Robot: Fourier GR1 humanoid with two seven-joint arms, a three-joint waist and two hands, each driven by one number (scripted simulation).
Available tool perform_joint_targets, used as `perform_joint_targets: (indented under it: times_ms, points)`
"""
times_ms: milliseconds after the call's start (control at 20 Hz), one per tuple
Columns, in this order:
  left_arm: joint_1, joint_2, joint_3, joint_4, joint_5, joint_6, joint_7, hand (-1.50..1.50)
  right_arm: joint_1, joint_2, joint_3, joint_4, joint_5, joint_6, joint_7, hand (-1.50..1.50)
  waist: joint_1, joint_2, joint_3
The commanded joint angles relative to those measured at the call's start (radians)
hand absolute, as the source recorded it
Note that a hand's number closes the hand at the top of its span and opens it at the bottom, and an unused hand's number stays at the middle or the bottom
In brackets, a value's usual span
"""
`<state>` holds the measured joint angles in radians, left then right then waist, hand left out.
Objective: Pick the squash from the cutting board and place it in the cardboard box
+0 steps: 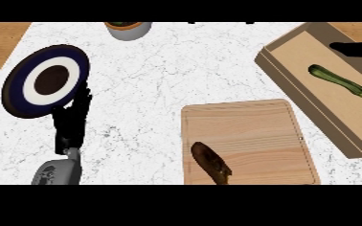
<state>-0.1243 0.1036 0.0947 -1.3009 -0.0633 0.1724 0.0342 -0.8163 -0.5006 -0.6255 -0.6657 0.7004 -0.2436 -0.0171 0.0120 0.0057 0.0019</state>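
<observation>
A white marble counter (184, 72) is seen from above. A wooden board (247, 141) lies at the lower middle, and a long brown thing (211, 163) lies on its lower left part, tilted. It cannot be told what the brown thing is. A cardboard box (283, 79) sits at the right, tilted, just beside the board's top right corner. A long green squash (333, 78) is seen lying inside the box, on its floor. A black shape (348, 48) is seen at the right edge over the box; it looks like part of the right hand, but its fingers cannot be made out, so it cannot be told if they are open or closed. A round plate (44, 81) with dark blue, white and brown rings is seen at the left. A grey pot (129, 29) is cut off by the top edge. The left hand (71, 119) is seen at the lower left, on a grey forearm (56, 172). Its fingers are held straight, pointing up, and the plate is held by its rim, tilted. The fingertips lie right by the plate's lower right rim. The left hand is well apart from the board and the box. Bare counter lies between the plate and the board.
</observation>
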Motion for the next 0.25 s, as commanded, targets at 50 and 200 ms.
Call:
perform_joint_targets:
  times_ms: [50,200]
  points:
    - [0.024,0.026,0.024,-0.028,0.025,-0.024,0.004,0.00,0.045,0.054,-0.118,-0.056,-0.189,0.001,-0.130,-1.50,-0.012,-0.009,-0.001]
    - [0.100,0.004,-0.007,-0.099,0.010,-0.013,0.010,0.00,0.082,-0.051,-0.173,-0.057,-0.259,0.067,-0.147,-1.50,-0.007,-0.008,-0.001]
